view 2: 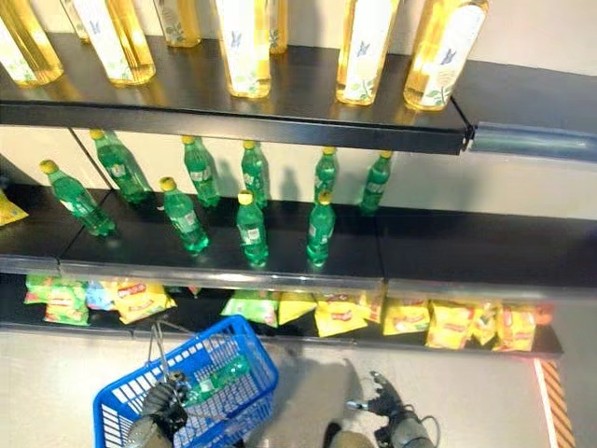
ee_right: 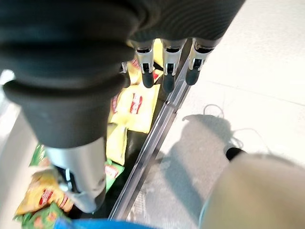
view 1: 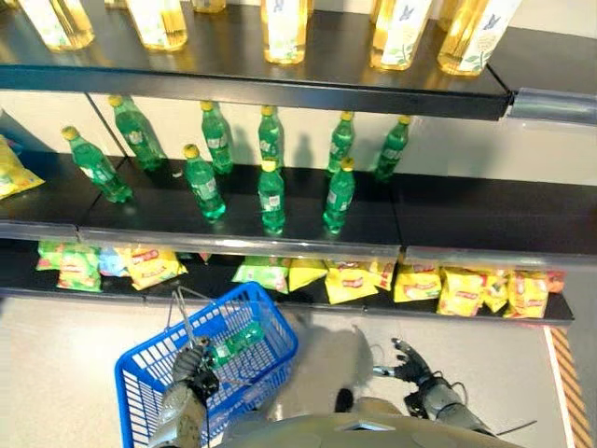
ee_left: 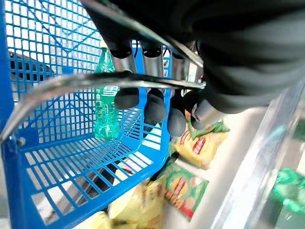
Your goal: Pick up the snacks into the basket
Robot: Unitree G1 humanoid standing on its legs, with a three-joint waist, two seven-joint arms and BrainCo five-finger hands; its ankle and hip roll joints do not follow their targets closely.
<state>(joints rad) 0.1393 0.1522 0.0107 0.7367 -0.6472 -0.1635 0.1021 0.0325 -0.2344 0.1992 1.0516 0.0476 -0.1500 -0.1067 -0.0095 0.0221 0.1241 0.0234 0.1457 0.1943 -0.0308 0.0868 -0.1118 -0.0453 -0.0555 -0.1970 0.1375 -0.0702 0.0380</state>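
Yellow snack bags (view 1: 350,280) and green snack bags (view 1: 261,273) lie in a row on the bottom shelf, with more at the left (view 1: 79,266) and the right (view 1: 466,289). A blue mesh basket (view 1: 277,317) hangs in front of that shelf. My left hand (view 1: 191,369) is shut on its wire handle (ee_left: 71,83), fingers (ee_left: 152,105) curled over the wire. A green bottle (ee_left: 106,109) lies inside the basket. My right hand (view 1: 410,364) hangs open and empty at the lower right, just in front of the shelf. Its straight fingers (ee_right: 164,71) point toward the yellow bags (ee_right: 136,102).
Several green bottles (view 1: 270,196) stand on the middle shelf and tall yellow bottles (view 1: 284,33) on the top one. The metal front rail (ee_right: 152,143) of the bottom shelf runs along the pale floor. Striped tape (view 1: 574,392) marks the floor at far right.
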